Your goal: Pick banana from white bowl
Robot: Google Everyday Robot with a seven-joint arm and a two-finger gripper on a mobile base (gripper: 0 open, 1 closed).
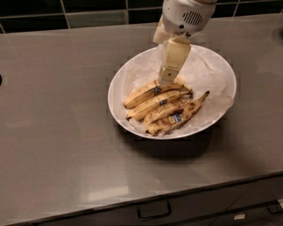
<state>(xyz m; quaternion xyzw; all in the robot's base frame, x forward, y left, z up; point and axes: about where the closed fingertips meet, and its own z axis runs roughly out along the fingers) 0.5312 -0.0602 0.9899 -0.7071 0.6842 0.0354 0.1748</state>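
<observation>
The white bowl [119, 81] is wide and shallow, lined with crumpled white paper [208, 70], and sits on the grey counter. Several spotted yellow bananas [161, 106] with blue stickers lie side by side in its front half. My gripper [166, 78] is cream-coloured, under a white wrist housing [185, 15]. It reaches down into the bowl from the back. Its tip is at the back edge of the rearmost banana [148, 92]; I cannot tell whether it touches. Nothing is lifted.
The grey counter [57, 132] stretches left and in front of the bowl. A dark tiled wall [88, 9] runs along the back. Drawer fronts with a dark handle [154, 212] sit below the front edge.
</observation>
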